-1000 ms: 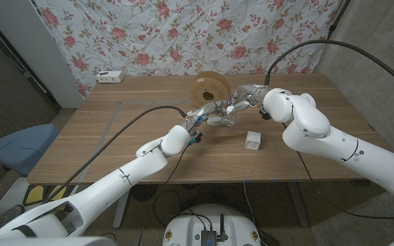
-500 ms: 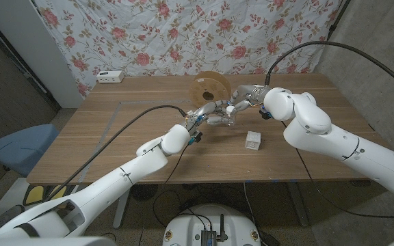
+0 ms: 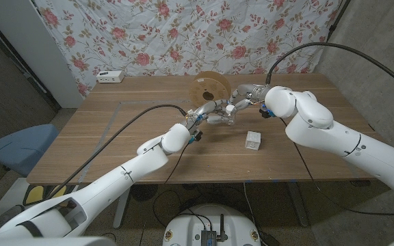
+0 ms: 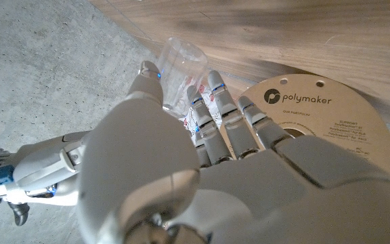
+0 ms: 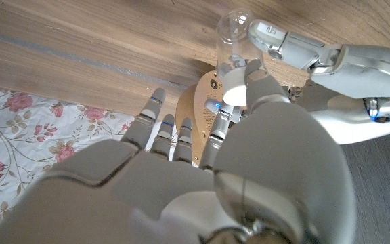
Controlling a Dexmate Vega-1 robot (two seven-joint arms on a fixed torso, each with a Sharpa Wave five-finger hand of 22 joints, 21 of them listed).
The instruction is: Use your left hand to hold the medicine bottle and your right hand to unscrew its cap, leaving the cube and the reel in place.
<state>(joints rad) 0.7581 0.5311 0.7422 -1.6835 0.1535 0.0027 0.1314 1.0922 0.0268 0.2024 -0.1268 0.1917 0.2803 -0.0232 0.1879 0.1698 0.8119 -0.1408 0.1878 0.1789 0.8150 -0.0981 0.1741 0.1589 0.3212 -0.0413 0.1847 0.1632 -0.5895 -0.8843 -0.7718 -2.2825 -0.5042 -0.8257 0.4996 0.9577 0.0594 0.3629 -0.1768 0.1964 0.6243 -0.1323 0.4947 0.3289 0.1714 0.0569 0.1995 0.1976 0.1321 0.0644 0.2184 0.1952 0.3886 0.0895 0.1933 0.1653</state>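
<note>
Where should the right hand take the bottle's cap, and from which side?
Pinch the white cap around its round rim, coming in end-on from the bottle's capped end. The left hand already wraps the clear body, so only the cap end looks free for the right hand.

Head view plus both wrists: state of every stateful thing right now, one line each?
medicine bottle: clear, lifted off the table, held by the left hand
cap: white, on the bottle, right hand's fingers on it
left hand: grips the bottle
right hand: pinches the cap
cube: on the table, untouched
reel: standing on edge behind the hands, untouched
</note>
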